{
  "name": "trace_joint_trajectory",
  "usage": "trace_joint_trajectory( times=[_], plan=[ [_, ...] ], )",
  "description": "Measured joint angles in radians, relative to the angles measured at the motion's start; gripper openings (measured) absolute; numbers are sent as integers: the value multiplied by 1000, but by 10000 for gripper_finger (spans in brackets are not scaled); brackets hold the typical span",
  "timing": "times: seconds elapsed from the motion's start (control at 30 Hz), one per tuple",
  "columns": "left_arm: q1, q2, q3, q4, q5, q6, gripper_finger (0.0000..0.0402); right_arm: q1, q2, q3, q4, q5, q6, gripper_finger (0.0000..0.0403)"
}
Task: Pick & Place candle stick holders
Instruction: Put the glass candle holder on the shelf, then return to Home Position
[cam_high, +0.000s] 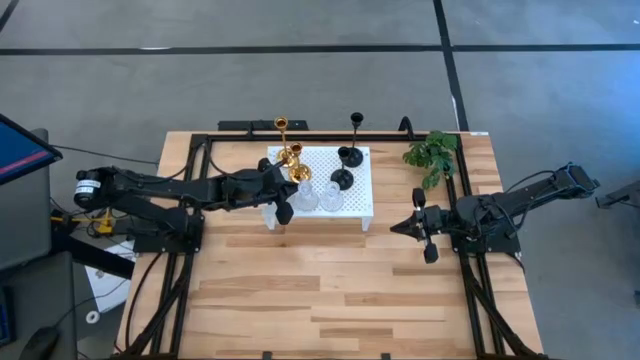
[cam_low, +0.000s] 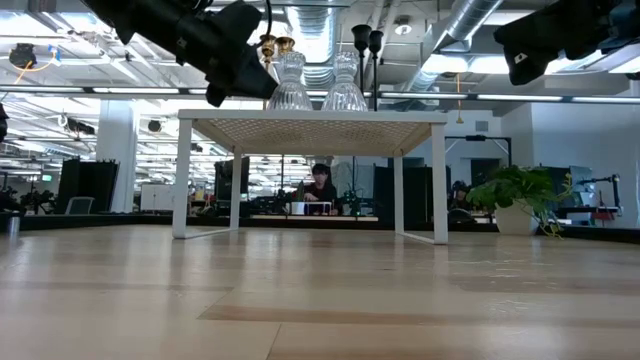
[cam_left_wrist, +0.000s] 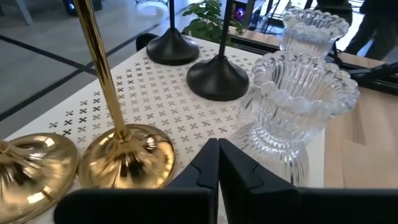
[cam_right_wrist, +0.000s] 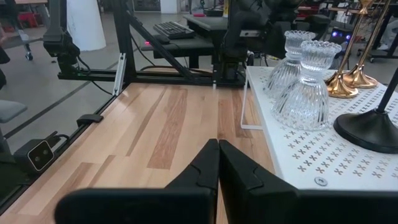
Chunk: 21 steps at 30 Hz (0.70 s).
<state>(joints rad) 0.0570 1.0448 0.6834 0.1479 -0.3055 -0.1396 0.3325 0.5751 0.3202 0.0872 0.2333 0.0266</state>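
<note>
A white perforated platform (cam_high: 358, 200) carries all six candle stick holders. Two are gold (cam_high: 290, 155) (cam_left_wrist: 124, 155), two black (cam_high: 349, 155) (cam_left_wrist: 217, 78) and two clear glass (cam_high: 331, 198) (cam_left_wrist: 298, 118). Each stands upright on its round base. My left gripper (cam_high: 293, 188) (cam_left_wrist: 217, 146) is shut. It hovers over the platform's left part, between the nearer gold base and the nearer glass holder, and holds nothing. My right gripper (cam_high: 397, 228) (cam_right_wrist: 217, 146) is shut and empty. It waits off the platform's right end, above the table.
A green potted plant stands at the table's far right, beyond the platform. The platform stands on thin white legs (cam_low: 183, 180) with open space beneath. Bare wooden tabletop (cam_high: 330, 290) stretches across the near half. Black frame rails (cam_high: 470, 290) run along both table sides.
</note>
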Motion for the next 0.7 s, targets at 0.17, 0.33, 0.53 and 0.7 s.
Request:
trace_joint_trajectory(
  times=[0.17,0.33,0.53,0.7],
  plan=[
    [0,0,0,4,0,0,4,0,0,0,0,0,0,0],
    [0,-2,0,-5,-71,23,3,0,0,0,0,0,0,0],
    [-11,-57,-1,-132,-144,28,3,0,0,0,-1,0,0,0],
    [-67,-154,-1,-231,5,82,4,-1,0,0,-5,0,-3,0]
  ],
)
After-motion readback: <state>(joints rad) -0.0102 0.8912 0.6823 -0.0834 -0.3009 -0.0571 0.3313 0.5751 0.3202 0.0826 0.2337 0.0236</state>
